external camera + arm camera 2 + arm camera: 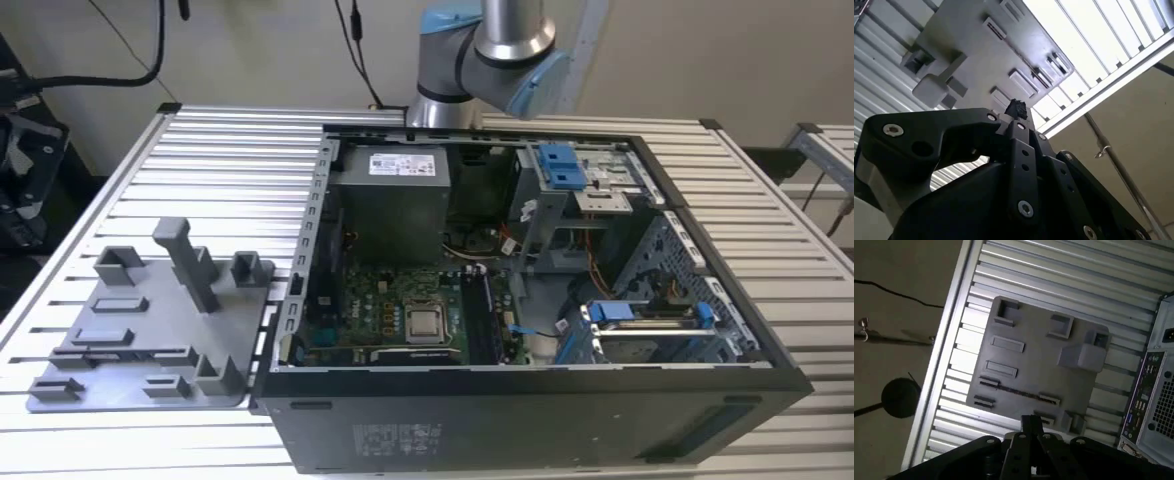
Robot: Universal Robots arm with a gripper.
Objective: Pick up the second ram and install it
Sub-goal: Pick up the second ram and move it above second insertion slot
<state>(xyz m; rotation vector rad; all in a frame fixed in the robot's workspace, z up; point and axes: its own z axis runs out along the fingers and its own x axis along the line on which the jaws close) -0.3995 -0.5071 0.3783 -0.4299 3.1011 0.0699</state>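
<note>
**Exterior view:** An open computer case (534, 425) stands on a slatted table (227, 140). A grey plate (147, 325) with raised blocks lies just beside it, on the exterior view's left. The arm (487, 55) rises behind the case. This view puts the case interior on record.

**First wrist view:** The memory stick (1016, 391) sits on edge in the plate, a thin dark line between two holders (1049, 399); it is not installed. The gripper (1031, 421) hangs above the plate, clear of the stick. This view records the stick's seat.

**Second wrist view:** The gripper (1016, 107) has its fingers pressed together, with nothing seen between them.

**Handling, as judged:** The stick is light, stiff and brittle. Pinch its flat faces near mid-length, away from the contacts.
</note>
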